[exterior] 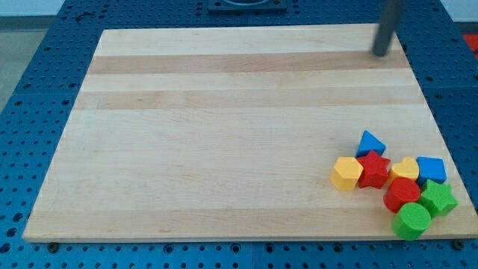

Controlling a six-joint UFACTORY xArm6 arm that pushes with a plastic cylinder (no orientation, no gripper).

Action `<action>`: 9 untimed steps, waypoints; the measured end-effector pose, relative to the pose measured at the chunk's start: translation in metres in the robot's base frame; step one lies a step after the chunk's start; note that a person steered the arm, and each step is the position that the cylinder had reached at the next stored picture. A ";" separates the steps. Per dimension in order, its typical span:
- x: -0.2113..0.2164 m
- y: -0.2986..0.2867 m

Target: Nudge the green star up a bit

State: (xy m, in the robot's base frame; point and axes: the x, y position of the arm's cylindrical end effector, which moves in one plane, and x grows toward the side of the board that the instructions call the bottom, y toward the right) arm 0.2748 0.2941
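The green star (438, 198) lies near the board's bottom right corner, at the right edge of a tight cluster of blocks. It touches a red round block (402, 194) on its left, a green cylinder (411, 220) below left and a blue block (431, 169) above. My tip (382, 54) is at the view's top right, near the board's far edge, well above the cluster and apart from every block.
The cluster also holds a blue triangle (370, 142), a red star (373, 169), a yellow hexagon (346, 173) and a yellow block (405, 169). The wooden board (224, 127) lies on a blue perforated table; its right edge runs close to the green star.
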 end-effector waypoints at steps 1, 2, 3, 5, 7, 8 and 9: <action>0.002 0.052; 0.007 0.051; 0.016 0.052; 0.036 0.051; 0.043 0.051; 0.093 0.051; 0.138 0.051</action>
State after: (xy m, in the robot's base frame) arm 0.4129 0.3448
